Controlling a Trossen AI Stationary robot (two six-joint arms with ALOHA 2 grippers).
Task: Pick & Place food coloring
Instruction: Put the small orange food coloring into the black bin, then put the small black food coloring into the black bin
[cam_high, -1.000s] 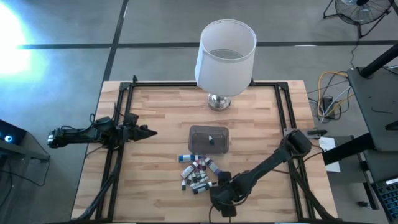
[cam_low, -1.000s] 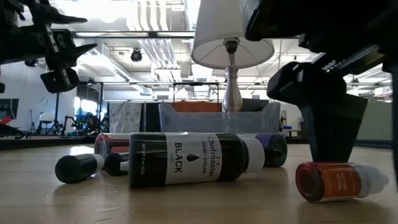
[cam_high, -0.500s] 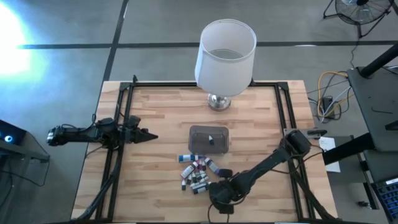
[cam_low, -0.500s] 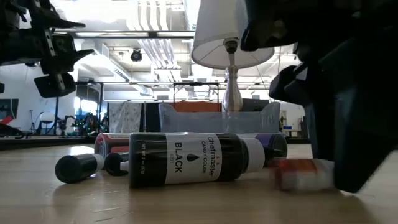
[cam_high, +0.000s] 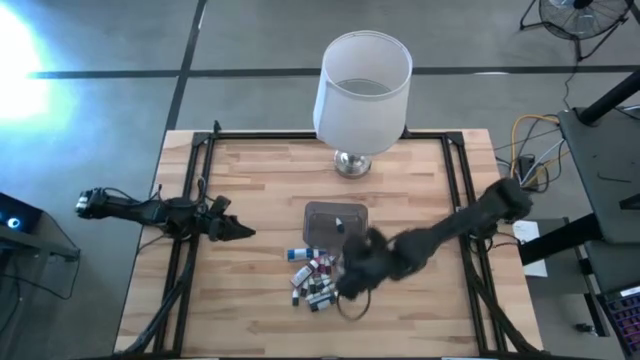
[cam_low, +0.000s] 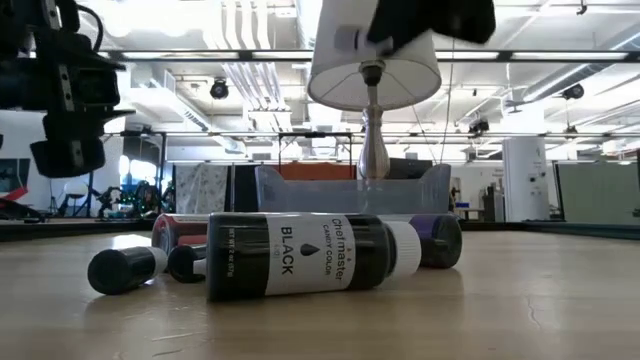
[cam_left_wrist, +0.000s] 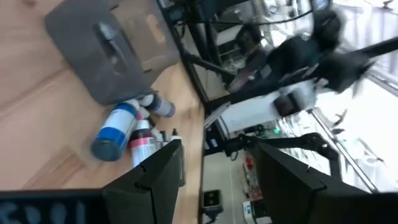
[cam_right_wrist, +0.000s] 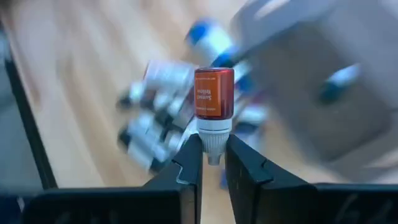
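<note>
Between end-effector fingers (cam_right_wrist: 186, 165), bottle (cam_right_wrist: 213, 93) cap-first

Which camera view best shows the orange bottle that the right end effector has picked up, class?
The right wrist view: the orange bottle stands sharp, pinched by its white cap between the right end effector fingers. The high view shows only the blurred arm there. The low view and left wrist view do not show the bottle clearly.
</note>
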